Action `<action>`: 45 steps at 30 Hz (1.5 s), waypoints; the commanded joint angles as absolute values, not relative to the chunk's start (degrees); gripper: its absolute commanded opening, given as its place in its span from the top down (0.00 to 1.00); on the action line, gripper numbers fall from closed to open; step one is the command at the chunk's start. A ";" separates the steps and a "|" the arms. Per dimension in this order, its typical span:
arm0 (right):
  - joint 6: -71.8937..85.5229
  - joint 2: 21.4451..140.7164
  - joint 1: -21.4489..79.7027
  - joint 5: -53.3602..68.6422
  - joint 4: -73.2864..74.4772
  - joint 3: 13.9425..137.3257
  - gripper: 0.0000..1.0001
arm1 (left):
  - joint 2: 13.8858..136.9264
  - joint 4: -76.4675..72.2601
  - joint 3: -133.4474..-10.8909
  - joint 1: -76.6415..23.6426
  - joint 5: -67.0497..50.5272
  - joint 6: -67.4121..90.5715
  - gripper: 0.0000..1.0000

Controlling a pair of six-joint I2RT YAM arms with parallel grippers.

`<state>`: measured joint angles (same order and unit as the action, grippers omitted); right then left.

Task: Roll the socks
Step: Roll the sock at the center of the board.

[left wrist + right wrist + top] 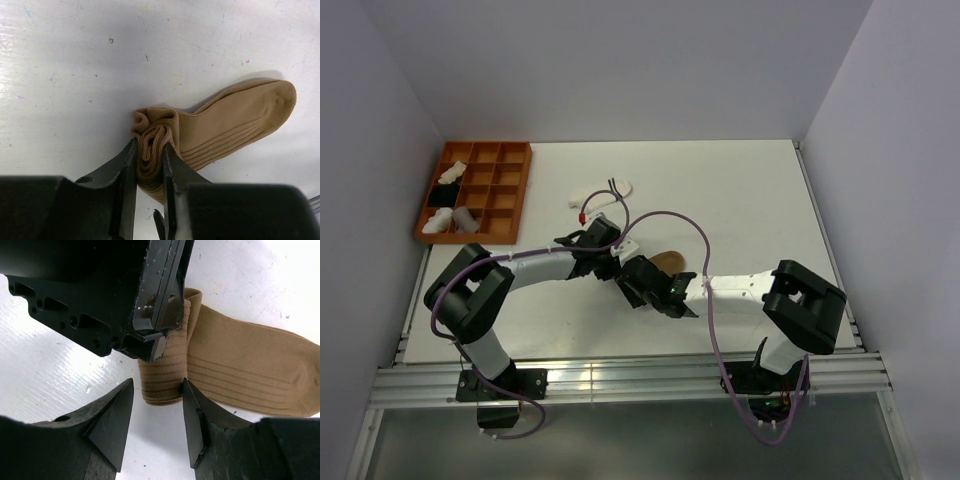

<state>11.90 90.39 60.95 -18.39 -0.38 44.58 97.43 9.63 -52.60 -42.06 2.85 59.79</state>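
Step in hand: we judge this to be the rolling of the tan sock (230, 125), begun at the cuff end and only part done.
Sock's place: it lies near the middle of the surface (740, 200), just ahead of both arms, with the foot and toe flat and unrolled.
Roll (162, 382): a tight, short coil at the cuff end, touching the flat part it must travel along.
Left pincer (150, 150): clamped on the coil from its end, with folds of tan cloth squeezed between the two fingers.
Right pincer (157, 390): partly open, one finger either side of the coil's free end and gripping nothing. We cannot tell whether the fingers brush the cloth.
Next move: we think the coil needs turning on toward the toe. The right pincer would have to close on the free end or press the foot down, so the cloth winds evenly instead of sliding.
Risk: we expect the soft coil to spring loose if the left grip lets go early.
Other socks (600, 196): a white one lies unrolled further back, close behind the left pincer.
Tray (524, 195): at the far left, with bundles in some compartments.
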 commanded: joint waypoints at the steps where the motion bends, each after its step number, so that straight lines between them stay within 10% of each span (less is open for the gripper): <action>1: 10.11 90.88 62.31 -18.19 -0.88 46.85 0.49 | 99.58 13.27 -53.17 -43.51 3.17 59.41 0.87; 38: 16.00 93.16 61.79 -20.30 -2.91 42.27 0.54 | 99.58 13.54 -52.73 -43.42 2.55 60.91 0.87; 41: 16.52 94.92 61.87 -21.09 -1.41 43.06 0.60 | 99.32 13.54 -52.56 -43.42 2.46 61.26 0.87; 45: 17.22 95.45 61.61 -22.32 -0.44 43.15 0.92 | 98.27 13.53 -51.86 -43.33 2.72 62.31 0.82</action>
<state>15.27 92.82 61.52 -21.91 -4.08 42.87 97.67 9.54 -52.64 -42.68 2.90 61.41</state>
